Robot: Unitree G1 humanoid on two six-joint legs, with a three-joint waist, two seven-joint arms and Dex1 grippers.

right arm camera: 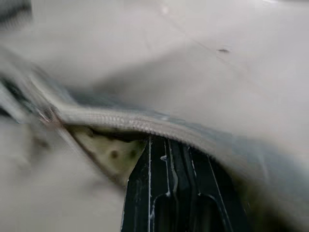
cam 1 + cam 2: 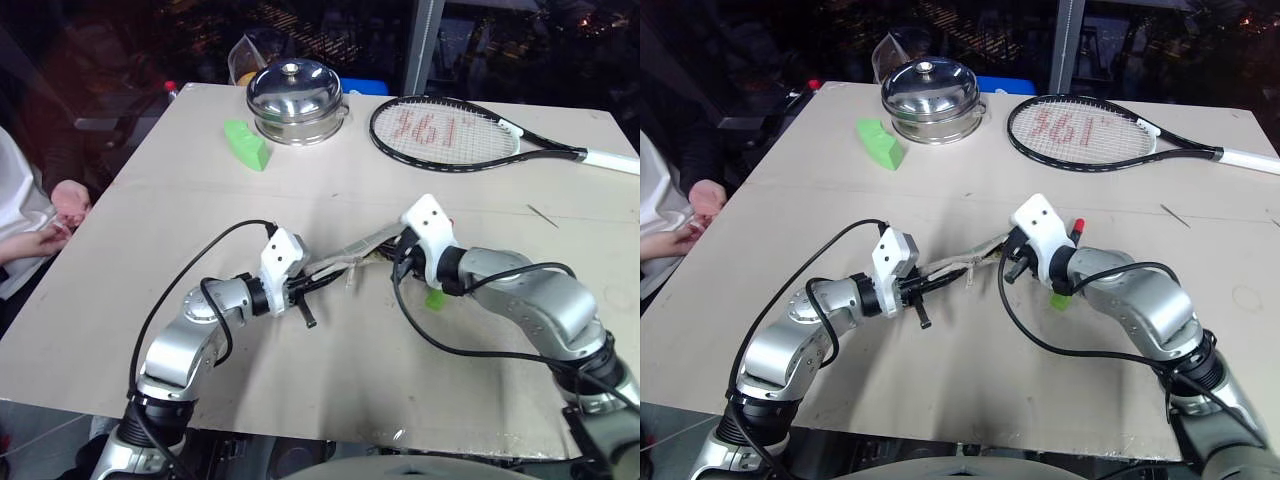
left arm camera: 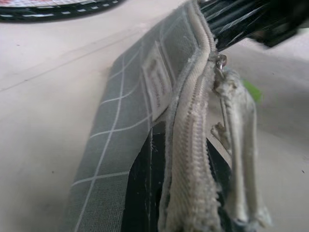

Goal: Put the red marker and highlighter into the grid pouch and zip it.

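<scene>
The grid pouch point(image 2: 350, 255) is stretching lengthwise across mid-frame, the left gripper point(image 2: 312, 287) pinching one end and the right gripper's shut fingers poked into its open mouth.

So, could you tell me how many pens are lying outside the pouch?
2: the red marker, its red end peeking out beside the right wrist, and the highlighter, a green bit under the right forearm. Both are largely hidden.
</scene>
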